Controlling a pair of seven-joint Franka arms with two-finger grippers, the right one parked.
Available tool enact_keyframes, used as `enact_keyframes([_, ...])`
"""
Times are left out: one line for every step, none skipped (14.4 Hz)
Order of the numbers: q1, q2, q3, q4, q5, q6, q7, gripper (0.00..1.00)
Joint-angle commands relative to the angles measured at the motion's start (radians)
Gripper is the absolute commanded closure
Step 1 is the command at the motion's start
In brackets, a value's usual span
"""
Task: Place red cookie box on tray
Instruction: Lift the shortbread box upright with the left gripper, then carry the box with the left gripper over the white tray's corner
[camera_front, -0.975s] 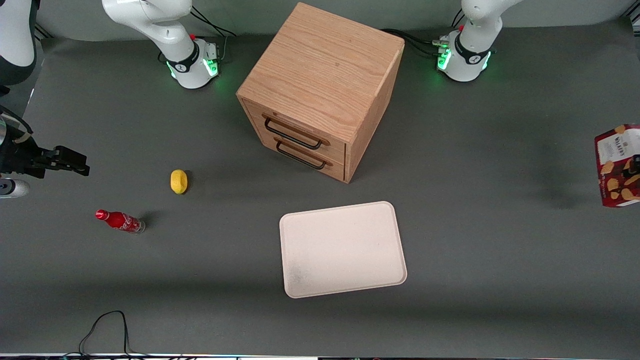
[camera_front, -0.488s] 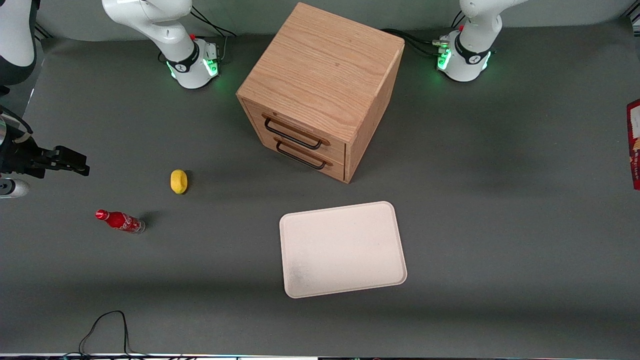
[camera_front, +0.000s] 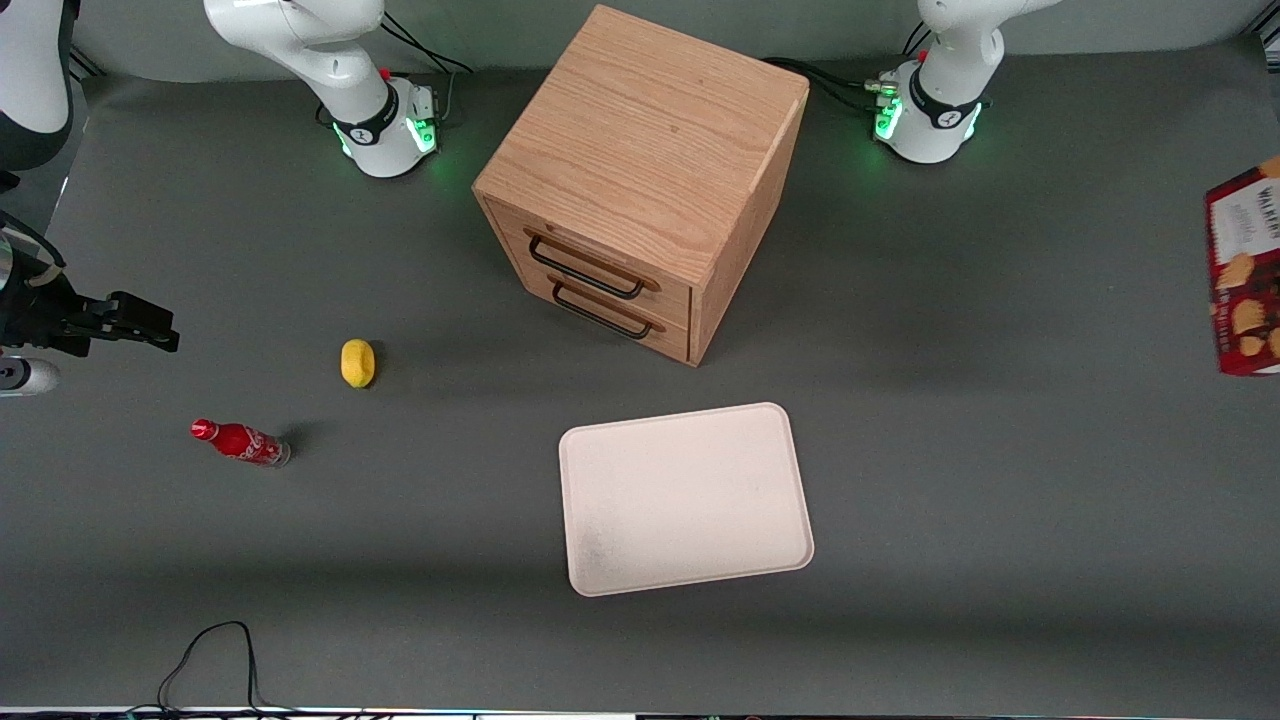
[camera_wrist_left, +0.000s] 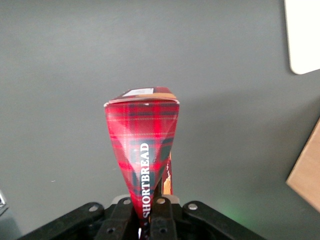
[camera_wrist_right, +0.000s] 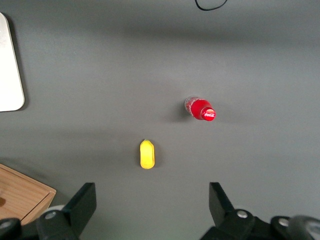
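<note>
The red cookie box (camera_front: 1243, 280) hangs above the table at the working arm's end, its label face with cookie pictures showing and partly cut off by the front view's edge. In the left wrist view the box (camera_wrist_left: 142, 145) shows its narrow tartan edge. The left gripper (camera_wrist_left: 146, 210) is shut on its near end, black fingers (camera_wrist_left: 120, 216) pressing both sides. The tray (camera_front: 686, 498) lies flat nearer the front camera than the cabinet, apart from the box; one corner of the tray (camera_wrist_left: 305, 35) shows in the wrist view.
A wooden two-drawer cabinet (camera_front: 640, 180) stands mid-table, and the cabinet's corner (camera_wrist_left: 307, 175) appears in the wrist view. A yellow fruit-like object (camera_front: 357, 362) and a small red soda bottle (camera_front: 240, 442) lie toward the parked arm's end. A black cable (camera_front: 205, 660) loops at the table's front edge.
The held box slipped almost out of the front view half a second ago. It now shows more of its face again, slightly closer to the front camera than one second ago.
</note>
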Motion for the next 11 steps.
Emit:
enact_keyframes([-0.153,0.023,-0.036,0.076,0.021,-0.034,-0.227,1.00])
enact_keyframes([-0.216,0.034,-0.041,0.081,0.022,-0.028,-0.322,1.00])
enact_keyframes([-0.269,0.052,-0.041,0.087,0.019,-0.025,-0.400,1.00])
enact_keyframes([-0.300,0.068,-0.039,0.089,0.010,-0.012,-0.466,1.00])
enact_keyframes([-0.329,0.100,-0.042,0.096,0.010,0.005,-0.522,1.00])
enact_keyframes([-0.356,0.134,-0.045,0.125,0.010,0.036,-0.565,1.00])
enact_keyframes([-0.380,0.180,-0.047,0.165,0.010,0.059,-0.612,1.00])
enact_keyframes([-0.411,0.236,-0.047,0.215,0.010,0.080,-0.645,1.00])
enact_keyframes([-0.443,0.302,-0.047,0.272,0.013,0.097,-0.663,1.00])
enact_keyframes([-0.475,0.362,-0.045,0.318,0.019,0.120,-0.691,1.00])
enact_keyframes([-0.497,0.408,-0.045,0.346,0.021,0.155,-0.726,1.00])
